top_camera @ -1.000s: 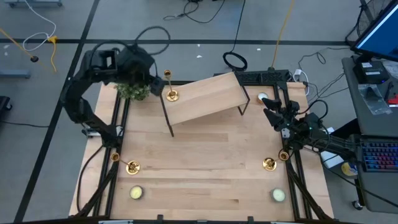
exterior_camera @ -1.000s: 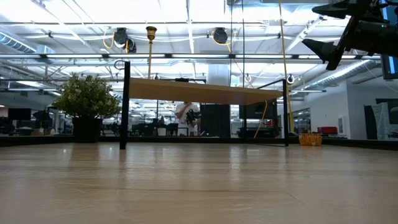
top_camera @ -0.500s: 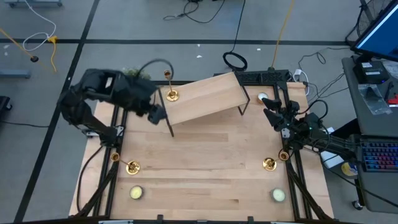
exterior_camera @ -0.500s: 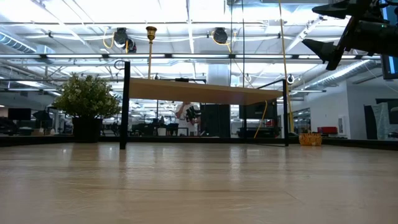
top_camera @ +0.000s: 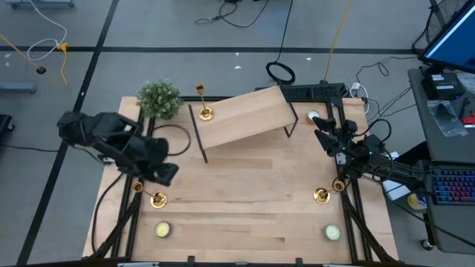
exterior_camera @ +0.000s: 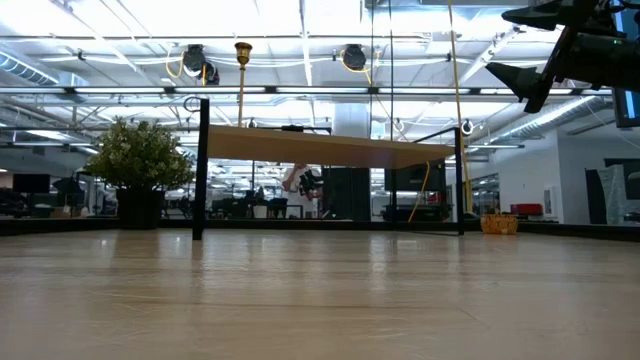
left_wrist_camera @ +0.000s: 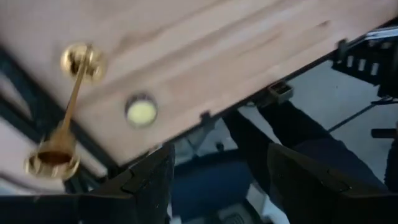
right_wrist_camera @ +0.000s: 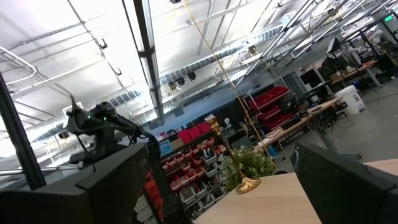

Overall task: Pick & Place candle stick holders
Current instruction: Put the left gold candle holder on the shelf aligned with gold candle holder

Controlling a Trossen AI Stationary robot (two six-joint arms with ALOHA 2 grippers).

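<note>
One gold candlestick [top_camera: 203, 110] stands by its base on the far left corner of a raised wooden shelf [top_camera: 245, 117]; it also shows in the low view [exterior_camera: 242, 70] and the right wrist view [right_wrist_camera: 248, 184]. A second [top_camera: 157, 199] stands at the near left of the table and shows in the left wrist view [left_wrist_camera: 67, 115]. A third [top_camera: 320, 195] stands at the near right. My left gripper [top_camera: 167, 173] hovers open and empty just far-side of the near left candlestick. My right gripper [top_camera: 320, 132] waits open and empty in the air by the table's right edge.
A small potted plant [top_camera: 158, 98] stands at the far left corner. Pale tealight discs lie at the near left [top_camera: 162, 230], near right [top_camera: 332, 233] and far right [top_camera: 315, 116]. The shelf stands on thin black legs [top_camera: 199, 137]. A black frame [top_camera: 128, 215] edges the table.
My left arm has swung from the far left corner, over the plant, toward the table's near edge along the left side, and now hangs close to the near left candlestick. The plant has come back into view. No candlestick has moved.
</note>
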